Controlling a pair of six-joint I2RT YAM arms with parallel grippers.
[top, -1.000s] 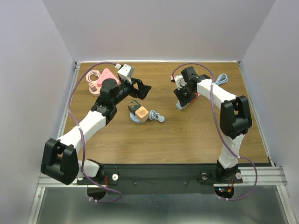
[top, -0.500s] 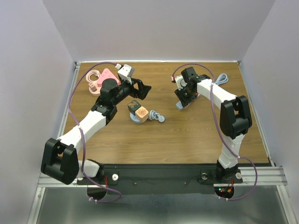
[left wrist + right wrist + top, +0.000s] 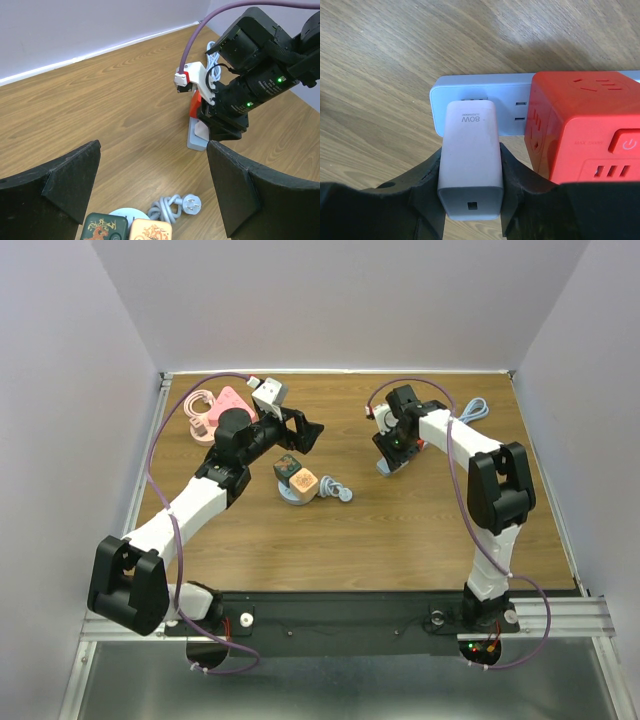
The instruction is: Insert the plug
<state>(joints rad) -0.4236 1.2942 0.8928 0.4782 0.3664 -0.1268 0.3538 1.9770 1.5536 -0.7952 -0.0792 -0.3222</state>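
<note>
The right gripper [image 3: 470, 167] is clamped on a white charger [image 3: 471, 132]. One finger presses each long side, close to the charger's back end. The charger's long axis runs straight out from the palm, in line with the fingers. Its front end points at the pale power strip [image 3: 480, 87] lying flat on the table [image 3: 380, 60].

In the wrist view that front end sits over the socket at the free end of the strip, with a row of slots showing just past its edge. The pins are hidden under the charger's body. I cannot tell whether they are partly in the slots or only resting on the face. The strip's long axis runs crosswise to the charger, and a red cube adapter [image 3: 580, 125] takes up the next position just beside it. This leaves a narrow gap on that side.

My judgement is that the coming move depends on keeping the charger's axis square to the strip's face and pushing straight along it, without drifting towards the red cube.

The left gripper [image 3: 303, 430] hangs with its fingers wide apart and holds nothing. It is well away from the strip, over the middle of the table, so the right arm is clearly the nearer one.
</note>
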